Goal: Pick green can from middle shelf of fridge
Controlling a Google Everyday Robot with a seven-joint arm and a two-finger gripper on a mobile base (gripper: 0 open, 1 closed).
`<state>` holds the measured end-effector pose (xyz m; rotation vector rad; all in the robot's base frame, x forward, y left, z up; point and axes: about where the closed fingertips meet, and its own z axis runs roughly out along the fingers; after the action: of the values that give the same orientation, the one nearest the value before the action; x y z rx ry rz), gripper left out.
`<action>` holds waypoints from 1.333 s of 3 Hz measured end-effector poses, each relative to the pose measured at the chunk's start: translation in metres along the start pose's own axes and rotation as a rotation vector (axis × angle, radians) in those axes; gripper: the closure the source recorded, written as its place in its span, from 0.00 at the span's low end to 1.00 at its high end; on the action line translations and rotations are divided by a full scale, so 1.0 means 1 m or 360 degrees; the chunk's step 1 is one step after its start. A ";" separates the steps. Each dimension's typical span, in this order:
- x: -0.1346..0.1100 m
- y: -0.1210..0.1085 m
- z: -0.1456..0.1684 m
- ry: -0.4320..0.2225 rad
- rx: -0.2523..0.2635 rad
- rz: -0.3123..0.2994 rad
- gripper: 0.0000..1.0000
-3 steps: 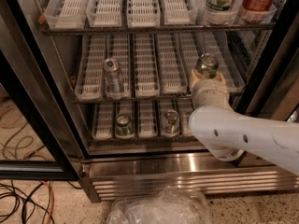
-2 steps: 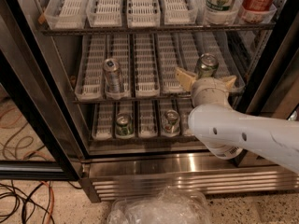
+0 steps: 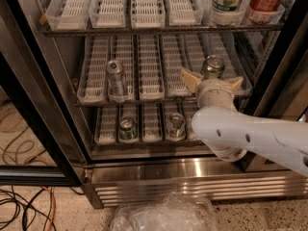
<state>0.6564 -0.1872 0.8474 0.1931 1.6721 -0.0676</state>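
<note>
Green can stands upright in the fridge, its long axis vertical and its silver top and pull tab turned up toward the camera. It sits in a right-hand lane of the middle shelf, near the front edge. The white arm comes in from the lower right of the can and bends up to a round wrist just in front of it. The gripper hovers at the can's near side with its jaws spread wide, one beige finger to the can's left and the other to its right, neither clearly touching it. A silver can stands well to the left of the green can, on the same shelf
</note>
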 end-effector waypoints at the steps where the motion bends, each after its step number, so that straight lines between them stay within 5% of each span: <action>1: -0.002 -0.001 0.011 -0.0042 0.0038 0.0003 0.00; 4: 0.000 0.000 0.020 -0.0064 0.0059 0.0017 0.65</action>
<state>0.6764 -0.1901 0.8455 0.2270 1.6305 -0.0938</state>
